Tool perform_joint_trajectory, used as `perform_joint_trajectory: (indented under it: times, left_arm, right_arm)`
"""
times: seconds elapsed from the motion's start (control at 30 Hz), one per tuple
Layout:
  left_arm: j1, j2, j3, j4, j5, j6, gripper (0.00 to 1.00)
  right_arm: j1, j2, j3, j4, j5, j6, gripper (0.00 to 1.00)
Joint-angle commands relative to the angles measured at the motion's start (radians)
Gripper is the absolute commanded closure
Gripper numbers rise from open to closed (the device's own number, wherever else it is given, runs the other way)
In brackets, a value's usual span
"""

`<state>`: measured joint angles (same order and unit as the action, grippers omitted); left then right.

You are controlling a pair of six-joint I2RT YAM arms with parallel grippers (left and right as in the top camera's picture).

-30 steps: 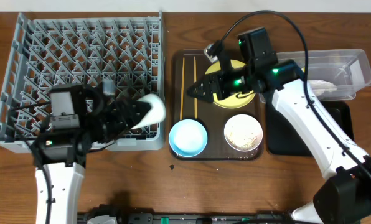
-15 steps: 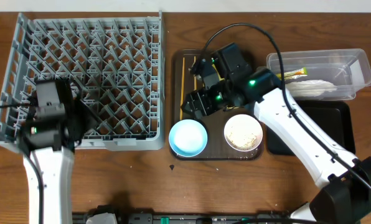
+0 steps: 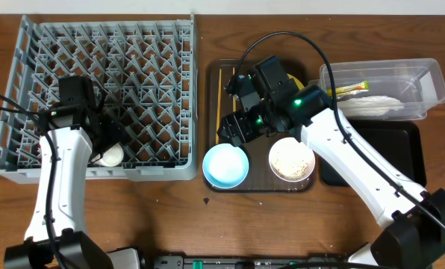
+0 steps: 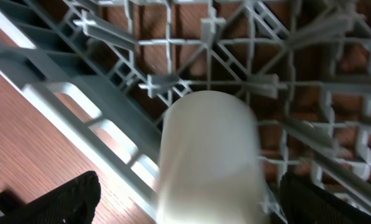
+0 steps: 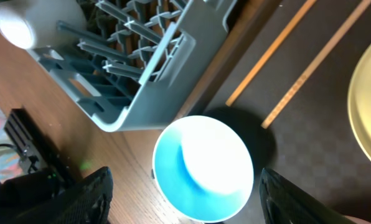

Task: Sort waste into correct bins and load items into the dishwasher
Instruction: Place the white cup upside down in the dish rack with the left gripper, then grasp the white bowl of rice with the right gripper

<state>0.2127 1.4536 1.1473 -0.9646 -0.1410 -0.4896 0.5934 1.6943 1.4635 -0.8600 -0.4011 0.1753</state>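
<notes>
On the brown tray [image 3: 213,90] near the desk's [image 3: 170,224] front edge, a blue bowl [image 5: 203,168] is framed by the right claw [image 3: 232,128], fingers spread wide, nothing gripped. Alongside, a white cup [image 4: 207,155] lies in the grey rack [image 3: 103,45] between the left claw's [image 4: 188,196] parted fingers. The bowl could be tipped onto the chopsticks [image 3: 219,97] beyond if its rim is pinched shallowly.

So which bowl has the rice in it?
The white bowl on the brown tray has the rice, a pale grainy heap inside. The blue bowl next to it has nothing in it.
</notes>
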Motion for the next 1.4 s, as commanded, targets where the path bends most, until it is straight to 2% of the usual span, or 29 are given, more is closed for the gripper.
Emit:
perform_joint_trajectory:
  times: [0.0, 0.27, 0.37, 0.57, 0.7, 0.93, 1.0, 1.07, 1.2, 1.37]
  left_arm:
    - [0.003, -0.050, 0.060, -0.019, 0.108, 0.043, 0.07]
    - [0.003, -0.213, 0.112, -0.033, 0.333, 0.161, 0.07]
    - [-0.017, -0.296, 0.112, -0.060, 0.528, 0.304, 0.07]
    - [-0.077, -0.358, 0.112, -0.139, 0.701, 0.462, 0.07]
    - [-0.134, -0.363, 0.111, -0.185, 0.710, 0.488, 0.07]
    - [-0.180, -0.360, 0.111, -0.193, 0.709, 0.489, 0.06]
    - [-0.180, -0.359, 0.111, -0.193, 0.709, 0.489, 0.01]
    - [-0.180, -0.359, 0.111, -0.194, 0.709, 0.489, 0.01]
    - [-0.180, -0.359, 0.111, -0.194, 0.709, 0.489, 0.00]
    - [-0.180, -0.359, 0.111, -0.194, 0.709, 0.489, 0.00]
  right_arm:
    - [0.011, -0.002, 0.000, -0.006, 0.069, -0.008, 0.26]
    - [0.002, -0.002, 0.000, -0.024, 0.167, 0.071, 0.27]
    - [0.007, -0.002, 0.000, -0.079, 0.268, 0.220, 0.32]
    - [0.031, 0.000, -0.023, -0.212, 0.494, 0.418, 0.41]
    - [0.034, 0.002, -0.099, -0.182, 0.548, 0.462, 0.51]
    - [0.035, 0.010, -0.308, 0.044, 0.528, 0.457, 0.64]
    - [0.033, 0.010, -0.349, 0.070, 0.528, 0.486, 0.65]
    - [0.032, 0.010, -0.378, 0.095, 0.527, 0.501, 0.65]
    - [0.030, 0.011, -0.393, 0.141, 0.528, 0.501, 0.75]
    - [0.029, 0.041, -0.393, 0.151, 0.528, 0.500, 0.73]
